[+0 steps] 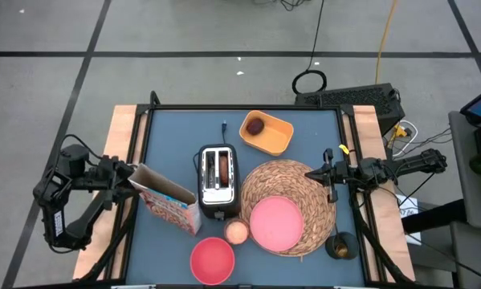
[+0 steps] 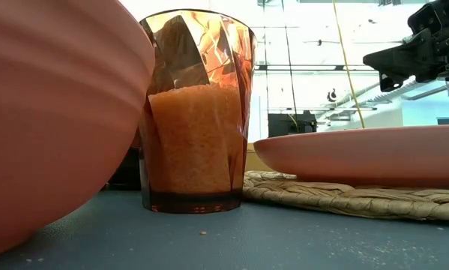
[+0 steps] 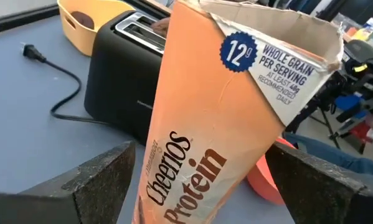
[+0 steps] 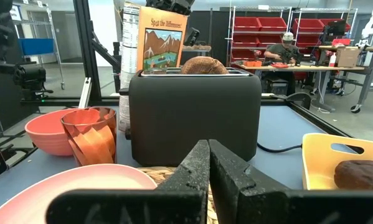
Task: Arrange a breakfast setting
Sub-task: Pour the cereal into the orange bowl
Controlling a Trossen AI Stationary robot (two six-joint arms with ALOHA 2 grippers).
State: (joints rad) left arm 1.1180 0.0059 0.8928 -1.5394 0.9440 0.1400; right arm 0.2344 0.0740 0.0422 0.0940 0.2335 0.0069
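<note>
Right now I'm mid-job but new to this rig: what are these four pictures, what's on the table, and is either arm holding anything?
They show one moment from four cameras: one overhead, one at table height, and one on each arm's wrist. The machine is two dark arms at a blue table.

The left gripper has its fingers wide on either side of a cereal box; whether they press it I cannot tell. The right gripper is shut and empty, at the edge of the straw placemat.

On the placemat lies a pink plate. Beside it stand an orange cup and a pink bowl. A black toaster has bread in its slot. A yellow tray holds a dark bread roll.
</note>
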